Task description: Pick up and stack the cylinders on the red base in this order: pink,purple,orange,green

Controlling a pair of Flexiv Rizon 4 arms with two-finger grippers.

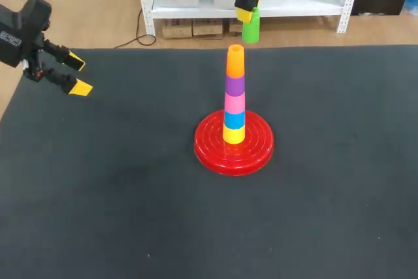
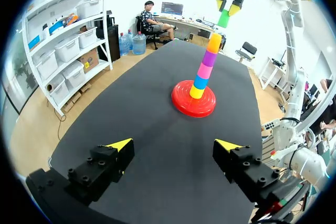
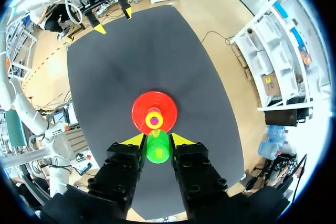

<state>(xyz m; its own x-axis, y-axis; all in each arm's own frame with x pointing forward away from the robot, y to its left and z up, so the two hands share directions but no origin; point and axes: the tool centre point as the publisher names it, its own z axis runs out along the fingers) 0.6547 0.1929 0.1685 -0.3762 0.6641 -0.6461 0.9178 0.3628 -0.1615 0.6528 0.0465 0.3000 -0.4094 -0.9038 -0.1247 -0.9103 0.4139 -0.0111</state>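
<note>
A: Right claw, state noted?

B: It is closed on the green plastic cylinder. Both yellow tips are pressed to the cylinder's sides, and it is held upright between them.

A: And the stack, placed from that claw?

B: The red ribbed round base is seen below the fingertips and slightly ahead of them. The column on it is viewed almost end-on from the wrist. In the head view the green plastic cylinder is held higher than the column top, and a gap is seen between the two. Nothing is touched.

A: Column order?

B: Recorded from the base upward:
- yellow plastic cylinder
- blue plastic cylinder
- pink plastic cylinder
- purple plastic cylinder
- orange plastic cylinder, uppermost and nearest the right claw

A: Left claw?

B: It is spread wide with nothing between the fingers. It is held above the dark matte tabletop near one corner. From it, the red ribbed round base is seen well ahead, far beyond the fingertips. The right claw, with the green piece in it, is seen above the column's top.
</note>
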